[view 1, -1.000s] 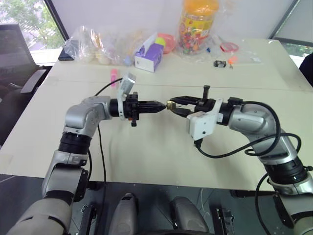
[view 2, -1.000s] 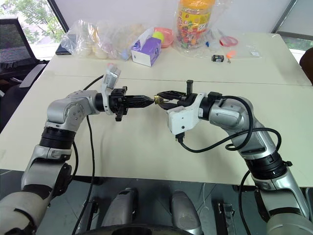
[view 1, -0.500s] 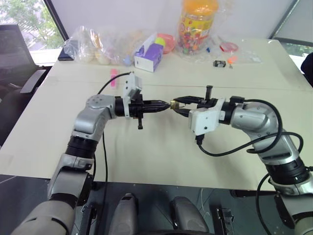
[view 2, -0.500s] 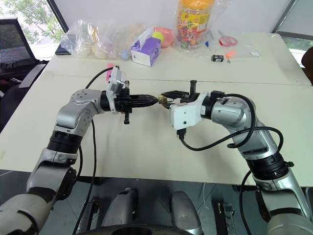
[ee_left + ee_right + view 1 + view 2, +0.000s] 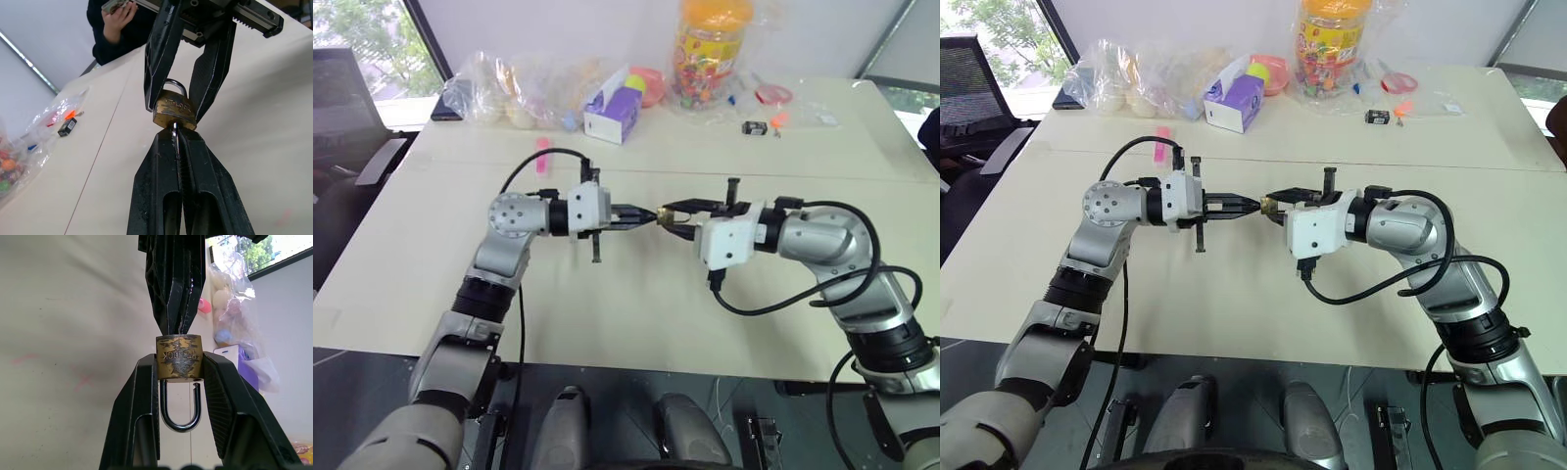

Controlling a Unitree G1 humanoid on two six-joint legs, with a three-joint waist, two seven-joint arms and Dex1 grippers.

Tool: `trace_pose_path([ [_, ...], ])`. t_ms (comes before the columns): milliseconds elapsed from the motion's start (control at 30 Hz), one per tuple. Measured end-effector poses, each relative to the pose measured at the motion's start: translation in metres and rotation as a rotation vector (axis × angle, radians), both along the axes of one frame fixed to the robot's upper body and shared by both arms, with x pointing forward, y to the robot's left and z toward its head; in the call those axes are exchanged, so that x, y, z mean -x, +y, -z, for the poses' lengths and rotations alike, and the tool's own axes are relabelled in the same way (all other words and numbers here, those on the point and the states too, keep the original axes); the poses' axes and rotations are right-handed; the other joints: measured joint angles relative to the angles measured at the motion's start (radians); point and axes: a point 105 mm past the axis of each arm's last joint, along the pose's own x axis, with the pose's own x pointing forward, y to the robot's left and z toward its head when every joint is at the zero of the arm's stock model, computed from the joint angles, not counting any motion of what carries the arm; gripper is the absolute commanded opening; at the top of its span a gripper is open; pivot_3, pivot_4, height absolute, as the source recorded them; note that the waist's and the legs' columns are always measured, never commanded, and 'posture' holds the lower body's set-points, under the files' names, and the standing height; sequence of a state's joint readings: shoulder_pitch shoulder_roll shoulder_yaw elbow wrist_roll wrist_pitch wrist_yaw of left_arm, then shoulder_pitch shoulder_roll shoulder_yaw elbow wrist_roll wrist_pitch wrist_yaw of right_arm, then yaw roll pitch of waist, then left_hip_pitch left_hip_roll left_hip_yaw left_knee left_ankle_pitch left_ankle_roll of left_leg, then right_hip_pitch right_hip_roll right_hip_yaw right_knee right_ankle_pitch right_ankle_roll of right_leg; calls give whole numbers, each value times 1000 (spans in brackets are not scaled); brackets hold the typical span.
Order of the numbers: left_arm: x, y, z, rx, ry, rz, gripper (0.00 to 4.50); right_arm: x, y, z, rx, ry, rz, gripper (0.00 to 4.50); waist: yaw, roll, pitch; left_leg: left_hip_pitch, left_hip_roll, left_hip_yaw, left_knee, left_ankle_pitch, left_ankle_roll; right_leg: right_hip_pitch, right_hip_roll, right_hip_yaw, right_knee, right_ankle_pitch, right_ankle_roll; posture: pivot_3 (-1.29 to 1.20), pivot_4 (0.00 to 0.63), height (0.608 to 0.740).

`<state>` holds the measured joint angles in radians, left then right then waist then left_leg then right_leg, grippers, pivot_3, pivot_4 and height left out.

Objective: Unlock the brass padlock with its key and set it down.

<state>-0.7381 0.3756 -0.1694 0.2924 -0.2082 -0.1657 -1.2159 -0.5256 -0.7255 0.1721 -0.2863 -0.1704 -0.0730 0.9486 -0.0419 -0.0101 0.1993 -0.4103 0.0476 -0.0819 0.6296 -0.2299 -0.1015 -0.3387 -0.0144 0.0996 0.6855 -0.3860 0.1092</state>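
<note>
Here, above the middle of the table point(image 5: 607, 323), the right gripper point(image 5: 179, 377) pinches the brass padlock point(image 5: 179, 357) by its 2 sides, jaws partly spread around the body. In the right wrist view 1 shackle leg looks lifted clear. At 9 o'clock of the padlock, the left gripper point(image 5: 175, 139), pressed shut, clamps the key point(image 5: 174, 128) entering the lock's base.

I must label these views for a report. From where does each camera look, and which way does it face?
Eye views: from the head, forward and down at the table; both arms show.
Left wrist: along the left gripper at the padlock.
Right wrist: along the right gripper, which holds the padlock.
Both wrist views share the padlock and both grippers.
</note>
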Motion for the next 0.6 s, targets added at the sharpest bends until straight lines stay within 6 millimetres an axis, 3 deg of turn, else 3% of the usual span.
trace_pose_path([
  [100,2,3,2,33,279,1,79,1,2,2,3,7,-11,710,-2,0,0,0,0,0,0,0,0,0,0,0,0,0,0,0,150,740],
  [133,4,6,3,53,407,8,321,2,4,3,3,10,-21,710,-4,0,0,0,0,0,0,0,0,0,0,0,0,0,0,0,150,740],
  [233,10,17,0,94,657,28,1150,5,8,5,7,18,-50,710,-6,0,0,0,0,-1,-1,0,0,0,1,0,1,0,0,0,150,740],
  [267,13,21,-3,105,710,37,1751,5,8,5,8,19,-52,710,-5,0,0,0,0,-1,0,0,0,0,1,0,0,0,0,0,150,740],
  [367,17,24,-6,125,795,53,2830,5,8,5,8,18,-54,710,1,0,0,0,0,-1,1,0,0,0,0,0,0,0,0,0,150,740],
  [600,15,21,-10,183,848,52,2830,6,8,5,11,16,-56,710,1,0,0,0,0,-1,1,0,0,1,0,0,0,0,0,0,150,740],
])
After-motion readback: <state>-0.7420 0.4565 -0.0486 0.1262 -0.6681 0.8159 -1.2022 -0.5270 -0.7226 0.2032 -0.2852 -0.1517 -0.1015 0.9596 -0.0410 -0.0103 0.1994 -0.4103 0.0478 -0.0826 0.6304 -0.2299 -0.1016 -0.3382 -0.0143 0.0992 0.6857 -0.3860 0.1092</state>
